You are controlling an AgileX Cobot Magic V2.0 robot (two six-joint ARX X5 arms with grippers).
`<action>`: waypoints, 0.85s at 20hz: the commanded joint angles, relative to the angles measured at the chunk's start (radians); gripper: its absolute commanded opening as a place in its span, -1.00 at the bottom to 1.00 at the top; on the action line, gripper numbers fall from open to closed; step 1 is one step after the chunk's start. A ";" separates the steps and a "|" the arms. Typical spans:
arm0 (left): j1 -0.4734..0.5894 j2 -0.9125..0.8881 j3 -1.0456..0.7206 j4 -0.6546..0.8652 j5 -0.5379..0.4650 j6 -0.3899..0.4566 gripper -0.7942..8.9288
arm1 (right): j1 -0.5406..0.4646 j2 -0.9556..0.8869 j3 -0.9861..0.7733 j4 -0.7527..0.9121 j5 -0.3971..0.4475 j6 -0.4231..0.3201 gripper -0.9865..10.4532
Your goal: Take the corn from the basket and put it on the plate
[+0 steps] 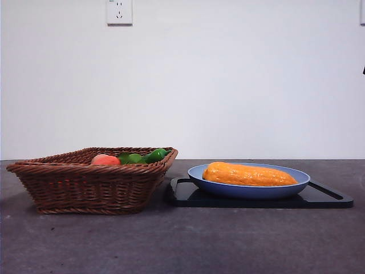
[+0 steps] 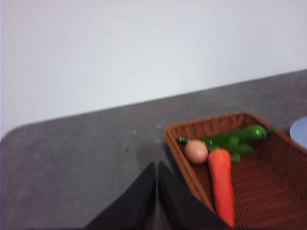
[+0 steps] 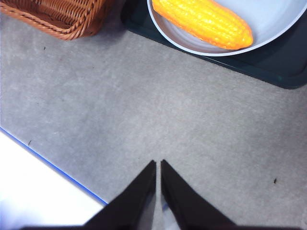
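Right tool (image 3: 158,165): jaws pressed together, holding nothing, hanging over bare grey tabletop (image 3: 144,105) short of the black tray (image 3: 283,67), well apart from the plate. Left tool (image 2: 157,167): jaws likewise closed and empty, poised just outside one wall of the basket (image 2: 192,139), not touching it as far as the wrist view shows. Corn (image 1: 248,174) lies lengthwise inside the blue plate (image 1: 248,190), resting on the plate's floor, tapered end toward one rim, no part hanging over the edge; the right wrist view shows the same cob within the rim. Plate sits on the tray, which stands just beside the basket, their near edges almost touching in the front view. Basket holds a peach-pink fruit (image 2: 196,151), green vegetables (image 2: 235,139) along the far wall and an orange carrot (image 2: 223,184) lying along the floor; no corn left in it. Judgement: the task reads as done. Cob out of the basket, set down on the plate, released, both tools clear. Nothing left beyond the arms parking, if that. No arm shows over the things in the front view.
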 commanded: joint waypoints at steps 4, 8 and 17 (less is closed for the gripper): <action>0.008 -0.116 -0.140 0.008 -0.005 -0.039 -0.82 | 0.004 0.003 0.008 0.007 0.000 0.009 -0.82; 0.008 -0.192 -0.176 -0.103 -0.006 -0.048 -0.82 | 0.004 0.003 0.008 0.007 0.000 0.009 -0.82; 0.012 -0.213 -0.177 -0.249 -0.006 -0.098 -0.82 | 0.004 0.003 0.008 0.007 0.000 0.009 -0.82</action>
